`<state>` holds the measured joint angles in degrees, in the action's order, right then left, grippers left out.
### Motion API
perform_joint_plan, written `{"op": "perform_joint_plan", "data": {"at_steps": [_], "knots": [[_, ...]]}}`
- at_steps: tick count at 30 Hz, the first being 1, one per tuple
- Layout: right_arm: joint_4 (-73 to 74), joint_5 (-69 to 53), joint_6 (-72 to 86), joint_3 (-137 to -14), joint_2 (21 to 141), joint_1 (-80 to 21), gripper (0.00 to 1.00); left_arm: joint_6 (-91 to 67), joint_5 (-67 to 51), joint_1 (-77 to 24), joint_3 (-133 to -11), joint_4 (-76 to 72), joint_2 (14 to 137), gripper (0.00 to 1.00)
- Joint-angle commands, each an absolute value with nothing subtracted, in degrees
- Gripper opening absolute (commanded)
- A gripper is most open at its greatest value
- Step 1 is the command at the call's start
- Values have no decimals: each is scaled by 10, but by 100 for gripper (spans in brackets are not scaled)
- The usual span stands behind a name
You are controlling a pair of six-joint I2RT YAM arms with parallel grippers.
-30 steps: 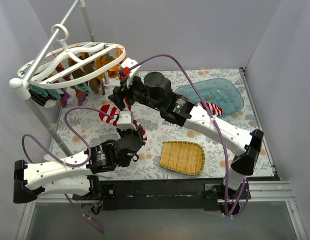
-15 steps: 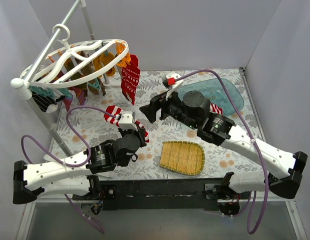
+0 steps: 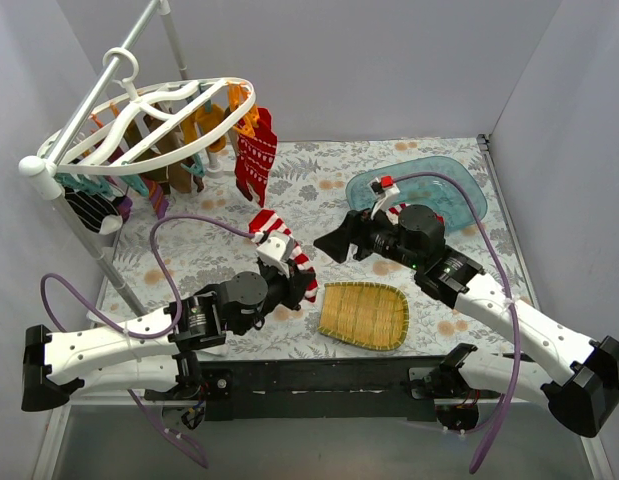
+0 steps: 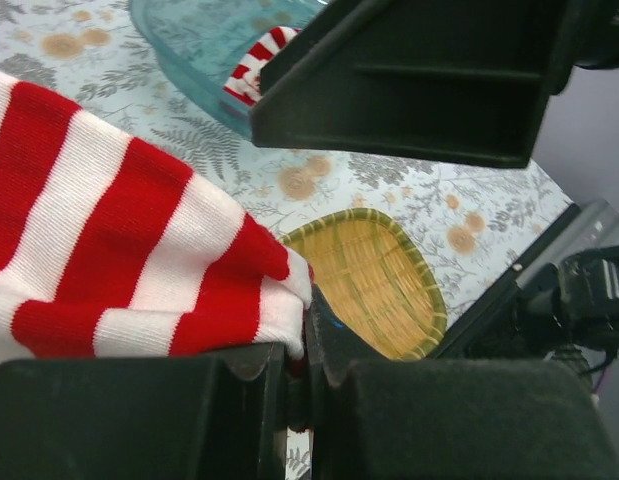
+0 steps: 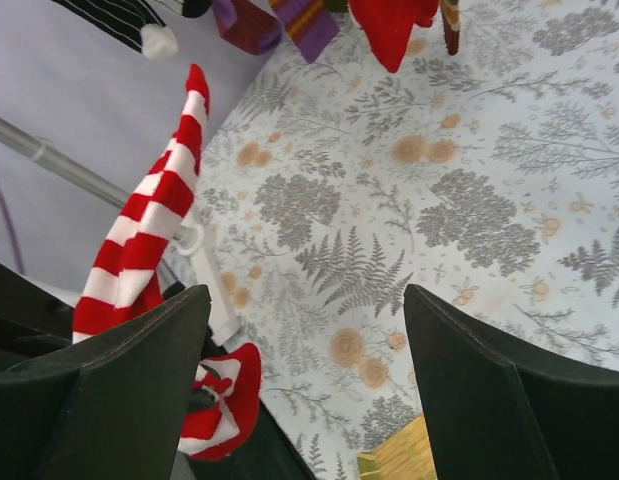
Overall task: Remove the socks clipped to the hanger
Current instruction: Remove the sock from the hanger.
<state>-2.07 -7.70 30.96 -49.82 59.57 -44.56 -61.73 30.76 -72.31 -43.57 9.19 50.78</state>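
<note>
Grip comes first here: the left claw is pinched tight on a red-and-white striped fabric sock, holding it above the floral-patterned bench, free of the large white plastic oval hanger. The right claw stands wide with nothing between its fingers, just beside that sock and aimed at it.

Judging by this, the step is either a hand-over or a carry to the shallow teal translucent dish, where the left wrist view shows 1 second striped sock already lying. For a hand-over, the right claw should close on the loose upper part of the sock, clear of the left fingers, and the left should let go only once that hold is firm. For a direct carry, the right arm lies across the path to the dish and would need to move aside; the oval woven bamboo tray sits nearer. The dangling toe should be kept off the bench.

On the hanger, a white-patterned red sock and several maroon, orange and purple socks hang clipped, so most of the task is left.
</note>
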Motion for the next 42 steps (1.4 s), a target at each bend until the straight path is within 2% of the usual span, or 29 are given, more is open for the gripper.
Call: {"op": "perform_joint_plan", "data": {"at_steps": [1,5,14,24,32,35,39,42], "knots": [[-132,-159,402,-462,567,-412,86,-565,229,-722,-428,53,499,0],[-186,-188,471,-417,566,-404,87,-538,197,-722,-430,50,516,0],[-269,-174,517,-351,517,-402,89,-526,155,-722,-452,64,560,0],[-237,-171,498,-346,504,-403,89,-519,134,-721,-468,66,590,0],[-138,-158,465,-380,529,-404,85,-513,134,-722,-475,58,608,0],[-145,-168,462,-382,534,-406,83,-513,131,-722,-477,55,615,0],[-141,-175,454,-395,549,-411,74,-514,129,-722,-479,54,624,0],[-144,-178,453,-395,552,-415,58,-514,133,-721,-481,55,628,0]]}}
